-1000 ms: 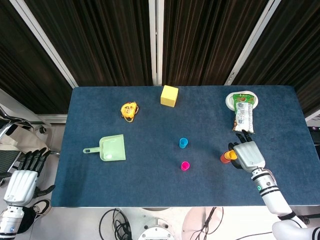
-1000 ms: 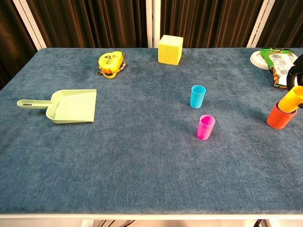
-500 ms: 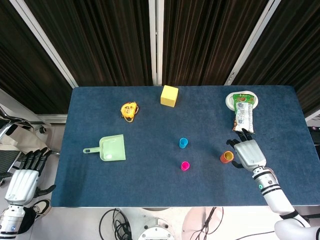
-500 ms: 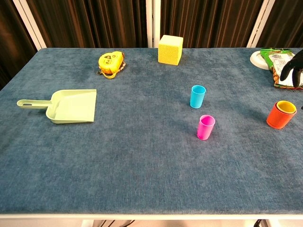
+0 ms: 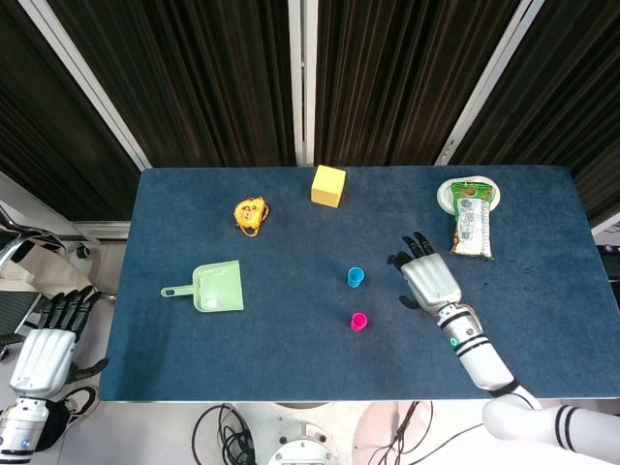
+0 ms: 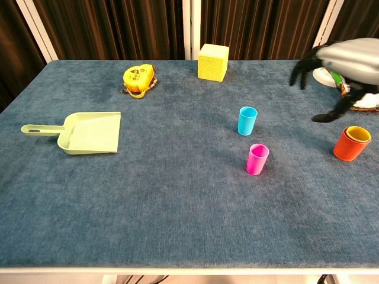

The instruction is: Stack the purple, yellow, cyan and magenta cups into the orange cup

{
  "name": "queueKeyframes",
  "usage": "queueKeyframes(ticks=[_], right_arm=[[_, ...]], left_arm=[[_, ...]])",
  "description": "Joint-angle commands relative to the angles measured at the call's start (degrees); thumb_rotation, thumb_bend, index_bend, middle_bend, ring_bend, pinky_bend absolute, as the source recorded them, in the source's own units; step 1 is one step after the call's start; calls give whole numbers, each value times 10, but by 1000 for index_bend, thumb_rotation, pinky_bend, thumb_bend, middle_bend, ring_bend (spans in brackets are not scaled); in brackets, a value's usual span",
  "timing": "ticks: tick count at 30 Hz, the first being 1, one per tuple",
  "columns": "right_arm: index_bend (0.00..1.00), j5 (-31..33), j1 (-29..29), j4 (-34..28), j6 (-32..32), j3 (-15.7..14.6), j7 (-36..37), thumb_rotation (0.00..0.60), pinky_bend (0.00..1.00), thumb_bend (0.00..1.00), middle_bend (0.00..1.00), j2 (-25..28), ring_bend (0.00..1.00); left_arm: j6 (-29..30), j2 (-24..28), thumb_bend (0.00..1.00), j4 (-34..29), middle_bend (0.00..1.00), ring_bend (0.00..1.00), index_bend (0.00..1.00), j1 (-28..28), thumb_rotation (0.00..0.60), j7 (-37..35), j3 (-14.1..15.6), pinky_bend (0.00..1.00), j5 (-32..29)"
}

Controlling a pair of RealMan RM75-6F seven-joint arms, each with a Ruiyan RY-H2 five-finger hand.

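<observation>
Right hand [image 5: 429, 281] spread, empty, right of cyan cup [image 6: 247, 120]. Risk: fingers knocking cyan or magenta cup [image 6: 257, 159] over on approach.

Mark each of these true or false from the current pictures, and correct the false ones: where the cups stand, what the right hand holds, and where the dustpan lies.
1. The yellow cup sits inside the orange cup. True.
2. The right hand holds the cyan cup. False: it is empty, fingers spread, and the cup stands alone.
3. The magenta cup lies on its side. False: it stands upright.
4. The green dustpan lies on the table's left part. True.
</observation>
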Motion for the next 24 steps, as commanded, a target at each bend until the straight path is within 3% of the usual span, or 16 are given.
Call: queueKeyframes(ticks=[1, 9, 16, 24], right_arm=[[280, 40, 33, 33, -11, 17, -47, 600, 0, 98, 279, -45, 41], [279, 98, 75, 78, -20, 22, -91, 600, 0, 99, 273, -117, 35], [281, 126, 98, 106, -25, 24, -101, 600, 0, 104, 279, -147, 35], [357, 146, 109, 118, -11, 17, -120, 600, 0, 147, 340, -164, 52]], left_arm=[[2, -1, 11, 1, 0, 0, 5, 2, 600, -1, 0, 0, -3], [4, -3, 12, 13, 0, 0, 4, 5, 600, -16, 0, 0, -6], [3, -5, 11, 18, 0, 0, 5, 5, 600, -22, 1, 0, -5], [6, -4, 11, 22, 0, 0, 5, 7, 600, -26, 2, 0, -4]])
